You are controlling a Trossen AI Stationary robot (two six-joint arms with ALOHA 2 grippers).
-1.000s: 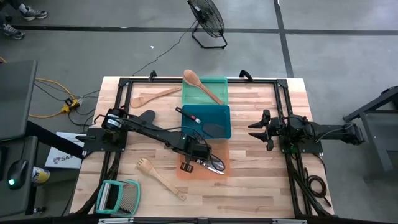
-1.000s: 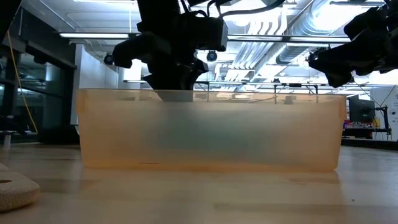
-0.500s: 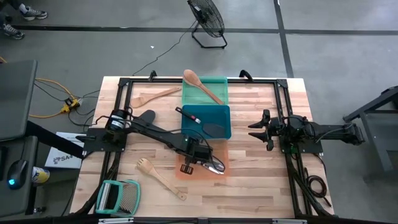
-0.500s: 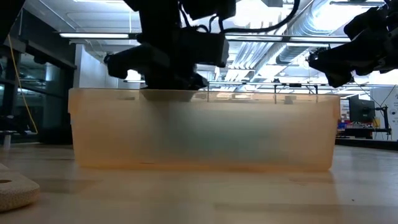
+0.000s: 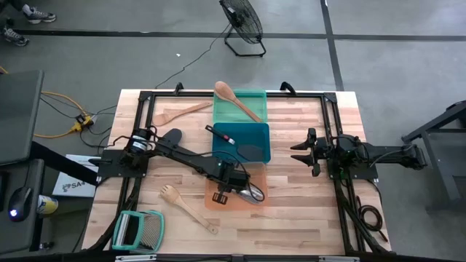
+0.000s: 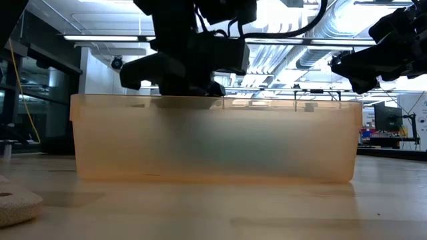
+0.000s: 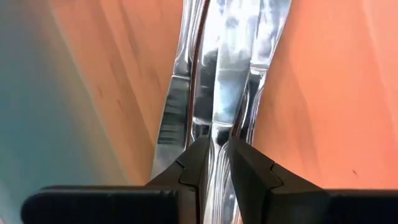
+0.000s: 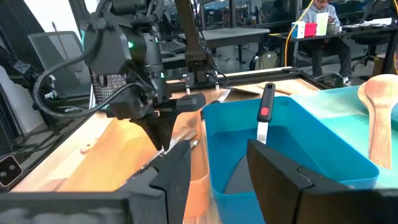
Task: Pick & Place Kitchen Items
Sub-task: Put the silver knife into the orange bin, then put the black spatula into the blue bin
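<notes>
Silver metal utensils (image 7: 217,81), polished and mirror-glossy, smooth, pinched between the left gripper's (image 7: 214,163) matt black fingers (image 7: 249,171); orange tray (image 7: 317,93) beneath the fingers, smooth translucent plastic with soft sheen; blue tray (image 8: 298,149) ahead of the right gripper's (image 8: 217,168) fingers, glossy plastic; green tray (image 5: 240,109), same plastic; wooden spoon (image 5: 234,100), pale, matt; table (image 5: 298,196), light planked wood, satin finish

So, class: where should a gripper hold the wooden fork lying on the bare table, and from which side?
Probably mid-handle of the wooden fork, from straight above, fingers across the handle: it lies flat, its handle slim, straight and clear all round. The left gripper is in the orange tray, shut on a silver utensil; the right gripper waits at the right.
</notes>
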